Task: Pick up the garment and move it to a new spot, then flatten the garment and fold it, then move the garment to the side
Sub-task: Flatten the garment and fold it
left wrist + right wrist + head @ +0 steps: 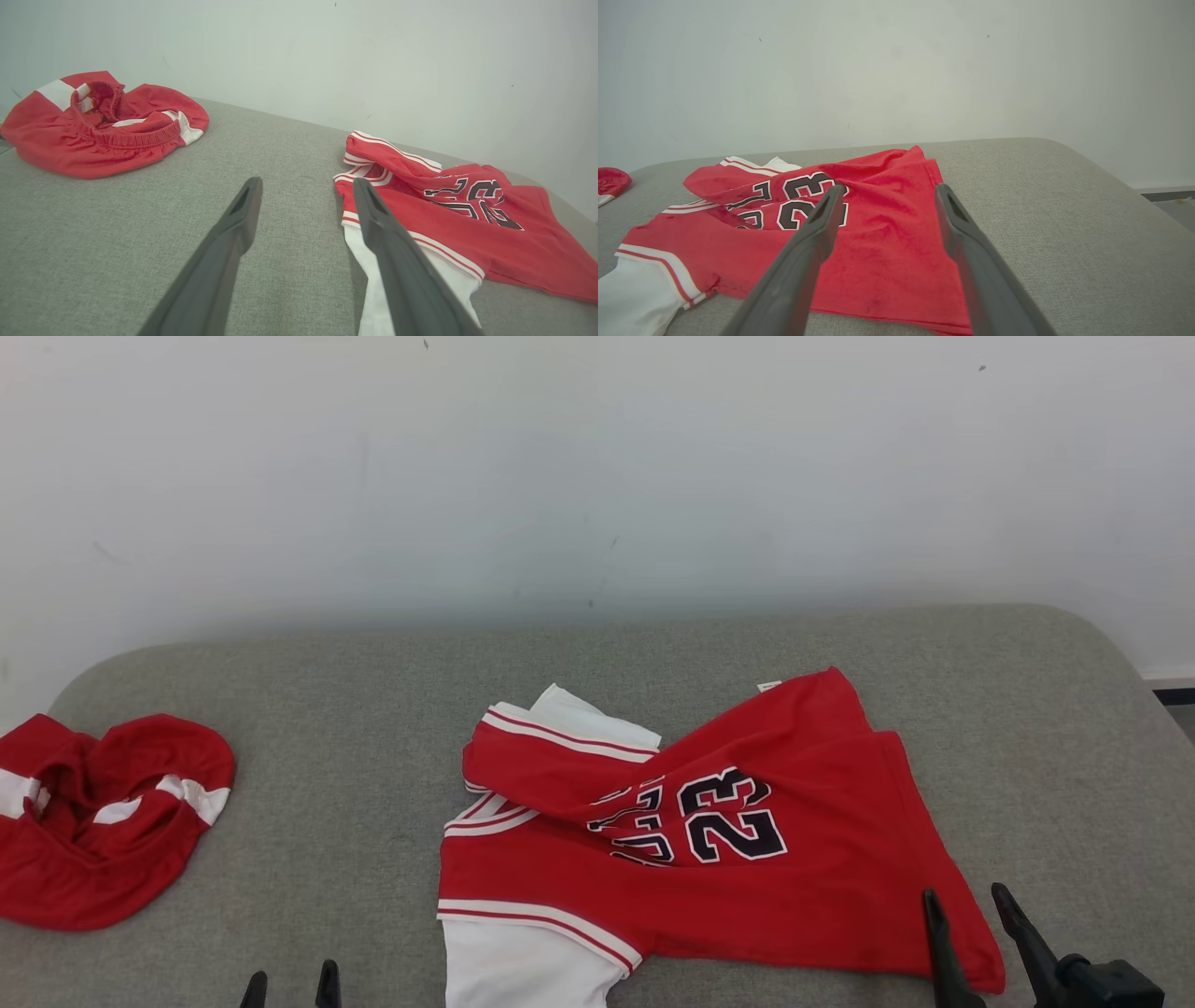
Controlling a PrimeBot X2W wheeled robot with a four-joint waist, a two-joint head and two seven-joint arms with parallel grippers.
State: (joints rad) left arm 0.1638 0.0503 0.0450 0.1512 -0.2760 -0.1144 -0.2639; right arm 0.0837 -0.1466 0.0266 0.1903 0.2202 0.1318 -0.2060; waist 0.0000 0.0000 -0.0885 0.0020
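Grey fabric tabletop [373, 709], with the red 23 jersey [775, 905] lying rumpled right of the middle by the near edge, its top flopped over itself. Red shorts [103, 821] sit well apart at the left edge. Both grippers are spread wide and holding nothing. The right gripper [966, 901] hangs at the jersey's near right corner, and the left gripper [290, 982] is over bare cloth to the jersey's left. I'd pinch that flat corner, not the bunched fold.

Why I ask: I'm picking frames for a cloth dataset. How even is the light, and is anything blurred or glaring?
Head view: soft, even light, no glare; the crumpled red-and-white number 23 jersey is sharp, with faint shadows in its folds. Left wrist view: the left end effector looms large, slightly soft. Right wrist view: the right end effector likewise; the numerals read clearly.
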